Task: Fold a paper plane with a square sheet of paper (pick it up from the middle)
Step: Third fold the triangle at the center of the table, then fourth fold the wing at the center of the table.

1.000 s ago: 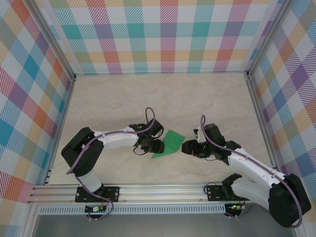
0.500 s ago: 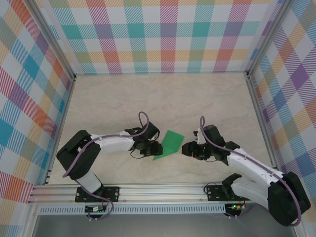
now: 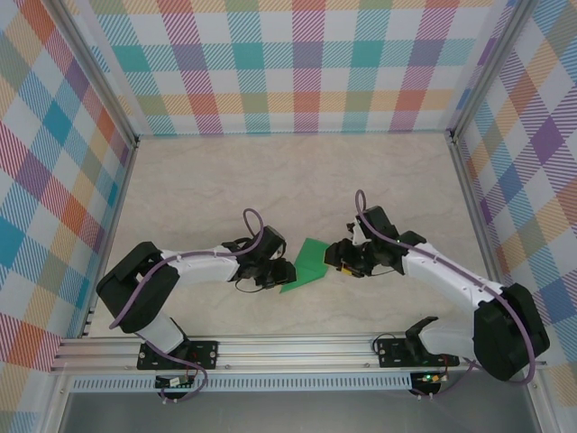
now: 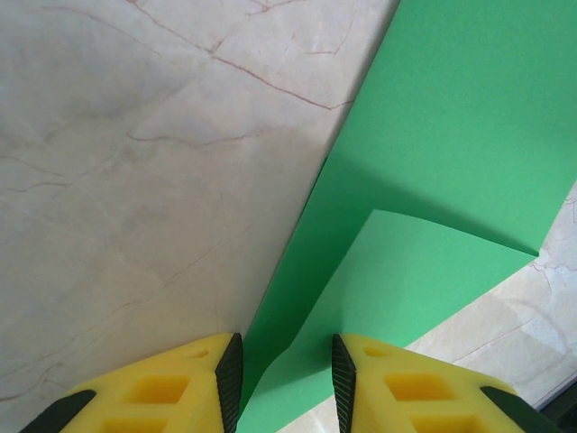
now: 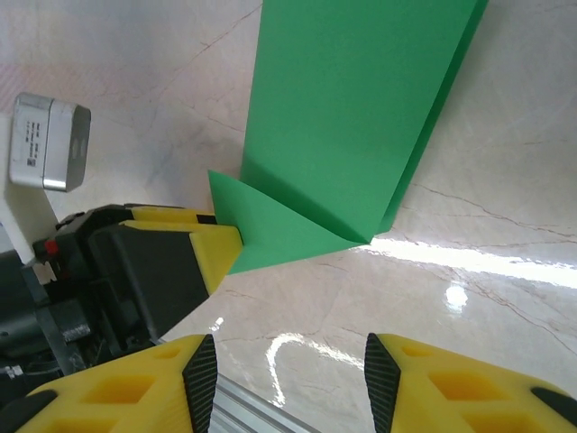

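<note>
L gripper (image 4: 287,365) jaws straddle the green sheet of paper (image 4: 433,135) at bottom of wrist frame; can't tell if I'm pinching it. Sheet's folded, one flap lifted, lying mid-frame on tabletop (image 3: 225,180) in top view. R gripper (image 5: 290,361) released, just right of it.
</note>
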Available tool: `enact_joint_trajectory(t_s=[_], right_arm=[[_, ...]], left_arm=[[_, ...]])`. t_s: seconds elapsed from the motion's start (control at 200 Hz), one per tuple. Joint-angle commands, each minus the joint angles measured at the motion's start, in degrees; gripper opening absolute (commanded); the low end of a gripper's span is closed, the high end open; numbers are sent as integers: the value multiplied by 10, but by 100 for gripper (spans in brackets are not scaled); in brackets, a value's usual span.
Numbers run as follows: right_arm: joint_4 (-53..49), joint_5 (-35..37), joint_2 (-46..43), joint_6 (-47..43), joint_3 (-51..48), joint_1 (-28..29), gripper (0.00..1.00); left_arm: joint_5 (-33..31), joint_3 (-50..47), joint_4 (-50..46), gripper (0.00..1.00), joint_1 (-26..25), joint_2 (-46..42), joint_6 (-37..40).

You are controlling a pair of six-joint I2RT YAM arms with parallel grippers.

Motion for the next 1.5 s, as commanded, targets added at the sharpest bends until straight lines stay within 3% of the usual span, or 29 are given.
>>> enact_joint_trajectory(t_s=[0.0,0.465,0.76,1.015,1.14,1.495], right_arm=[[-44,-5,27,4,33,0,49],[-59,-35,75,-24,73,0,49],[-72,-13,59,-20,80,0,51],[-4,-13,13,7,-4,0,55],[33,-45,26,7,-14,0,55],[98,-37,61,60,-41,0,56]], left_arm=[[70,-16,10,34,-24,10,-18],[84,25,11,34,-28,59,-11],[90,15,26,34,-32,53,-18],[18,22,-36,37,-32,-10,-5],[-12,23,-59,40,-32,-35,6],[-77,49,-135,40,-32,-78,52]])
